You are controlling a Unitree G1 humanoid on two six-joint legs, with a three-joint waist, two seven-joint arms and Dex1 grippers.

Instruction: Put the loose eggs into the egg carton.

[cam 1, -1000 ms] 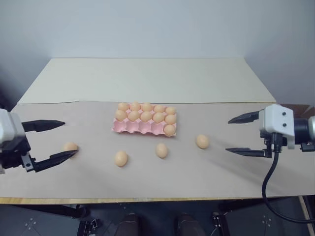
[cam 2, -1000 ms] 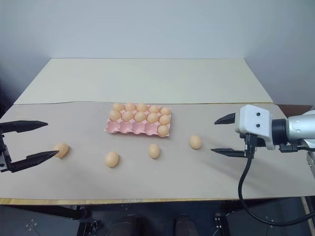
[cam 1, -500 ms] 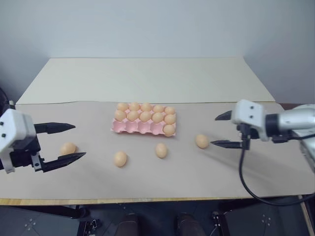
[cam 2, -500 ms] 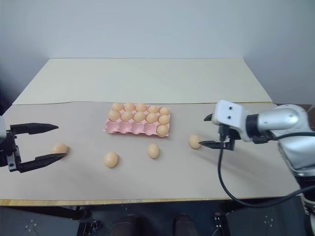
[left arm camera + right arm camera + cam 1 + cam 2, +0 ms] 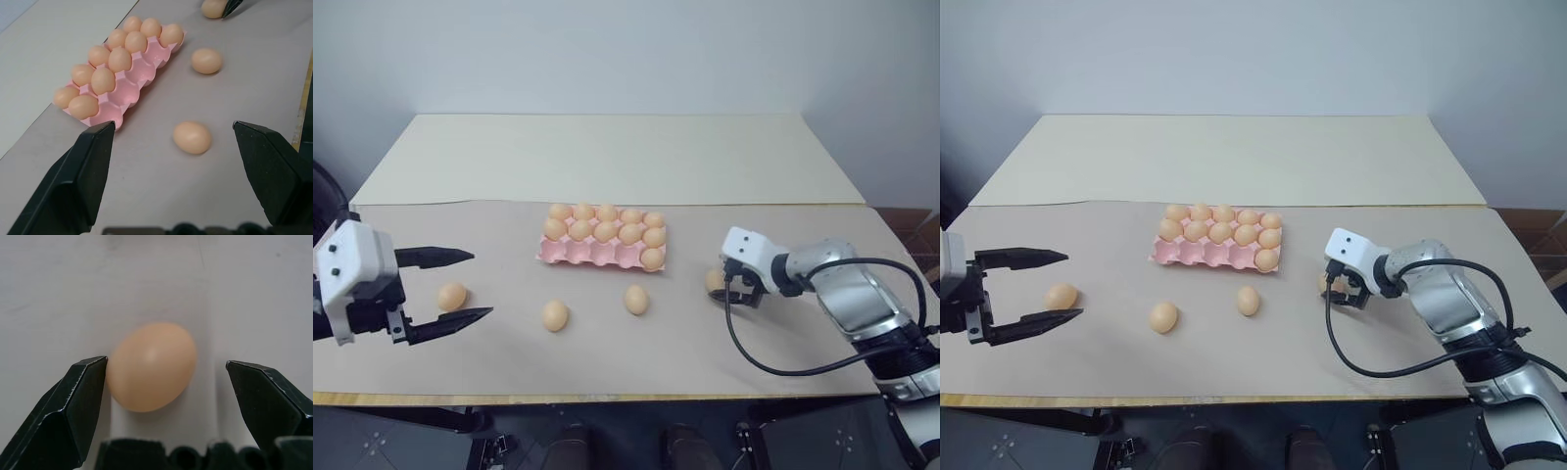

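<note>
Eggs were the subject: in the head view, four loose eggs lay on the table (image 5: pixel 607 157) in front of a pink egg carton (image 5: pixel 600 251), whose near row stood almost empty. The left gripper (image 5: pixel 460 286) was held wide open beside the leftmost egg (image 5: pixel 451 296), grasping nothing. The right gripper (image 5: pixel 1340 288) was lowered over the rightmost egg (image 5: pixel 1324 282).

In the left wrist view, the carton (image 5: pixel 128 81) was seen beyond open fingers (image 5: pixel 78 188), with two eggs (image 5: pixel 192 137) lying between.

In the right wrist view, the egg (image 5: pixel 151 366) was seen between parted fingers (image 5: pixel 68 411), one just beside its shell, not yet clenched. A centred, gentle closing would probably be needed, so the egg was neither rolled away nor cracked.
</note>
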